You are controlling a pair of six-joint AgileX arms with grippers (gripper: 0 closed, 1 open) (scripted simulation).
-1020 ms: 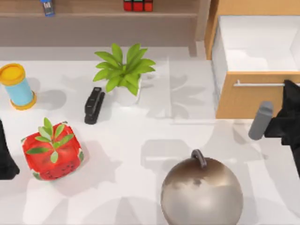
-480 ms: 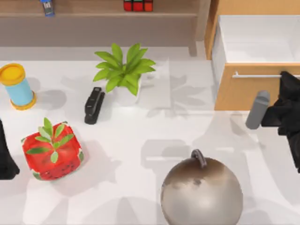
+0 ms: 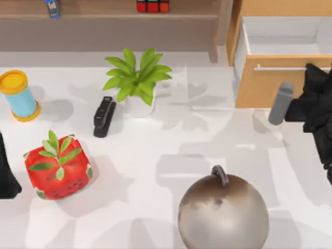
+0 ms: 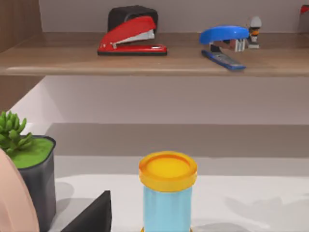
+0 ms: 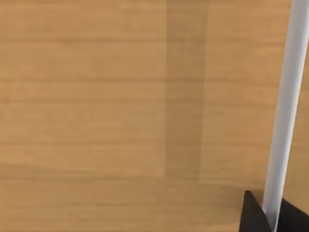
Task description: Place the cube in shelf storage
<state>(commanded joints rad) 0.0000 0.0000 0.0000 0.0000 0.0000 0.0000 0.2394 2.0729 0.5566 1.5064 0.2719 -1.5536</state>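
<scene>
You'll see the right pincer (image 3: 322, 70), apparently gripping the handle (image 3: 282, 68), has pushed the drawer (image 3: 277, 85) further in.

Your top view looks down at a slant on the counter (image 3: 155, 155) from well above, taking in the shelf storage (image 3: 104, 21) along its far edge. Your left wrist view sits low and faces that shelf storage (image 4: 145, 60) level from near the yellow-capped tube (image 4: 167, 193), shared with the top view (image 3: 18, 96). Your right wrist view presses close against the drawer front (image 5: 120, 96), its bar handle (image 5: 285, 106) just beside the right tool (image 5: 263, 217).
</scene>
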